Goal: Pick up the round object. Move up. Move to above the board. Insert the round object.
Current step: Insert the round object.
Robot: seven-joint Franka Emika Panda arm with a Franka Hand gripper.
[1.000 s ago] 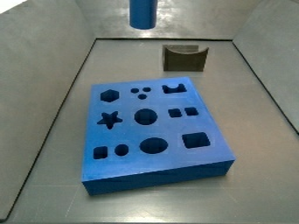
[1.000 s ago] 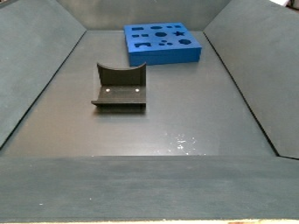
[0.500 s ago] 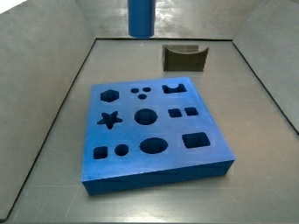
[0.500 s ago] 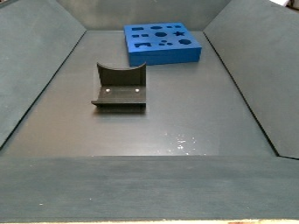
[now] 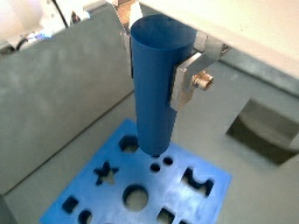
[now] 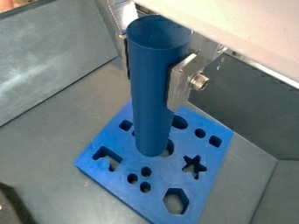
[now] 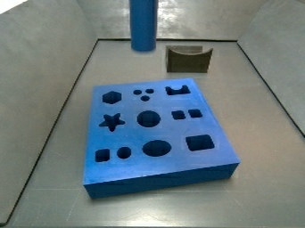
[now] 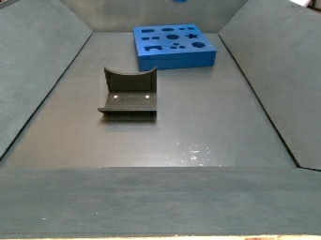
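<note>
While gripping round object (image 5: 156, 87), hand (image 5: 158, 52) hangs above board (image 5: 100, 194)

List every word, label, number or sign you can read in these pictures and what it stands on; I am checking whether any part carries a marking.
None can be read. The round object, held in the gripper, is plain blue. The board bears only cutout shapes, no print. The fixture is unmarked.
</note>
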